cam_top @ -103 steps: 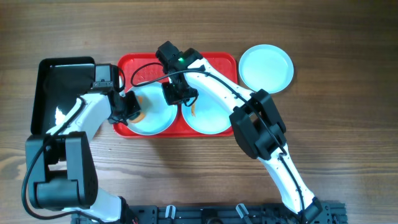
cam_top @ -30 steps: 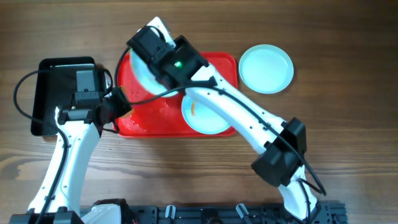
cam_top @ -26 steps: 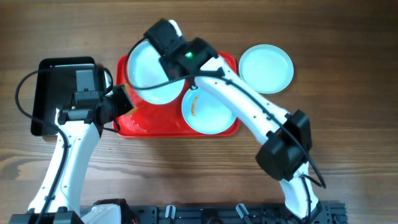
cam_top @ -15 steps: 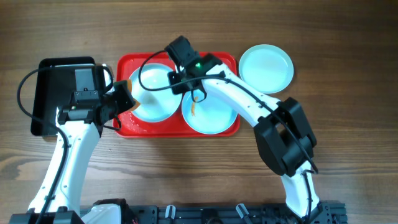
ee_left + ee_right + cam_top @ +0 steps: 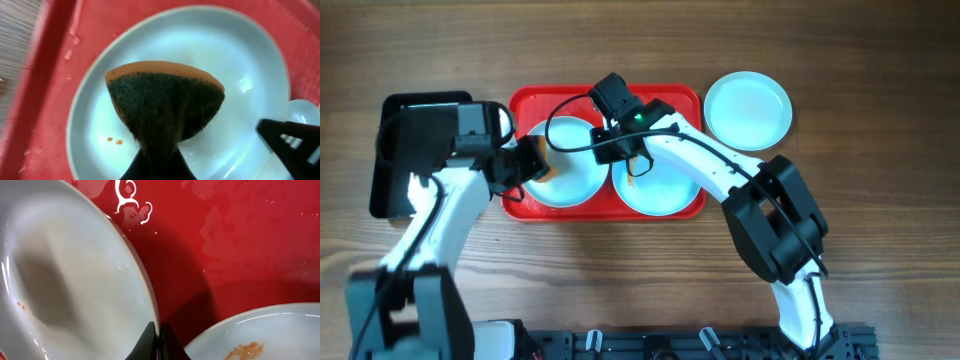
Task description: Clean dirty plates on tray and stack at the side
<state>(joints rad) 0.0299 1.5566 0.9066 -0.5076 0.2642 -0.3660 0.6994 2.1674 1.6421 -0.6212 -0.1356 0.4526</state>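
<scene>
The red tray holds two pale plates. The left plate lies in the tray's left half, and my right gripper is shut on its right rim, as the right wrist view shows. My left gripper is shut on an orange sponge with a dark scouring face, held over this plate, which has small orange specks. The right plate has an orange smear. A third plate sits on the table to the right of the tray.
A glossy black tray lies left of the red tray, under my left arm. The wood table runs along the front. The red tray's floor looks wet and shiny.
My right gripper carried the left plate up and tilted toward the tray's back left, then brought it back down flat in the tray. My left gripper moved right, bringing the sponge over that plate.
</scene>
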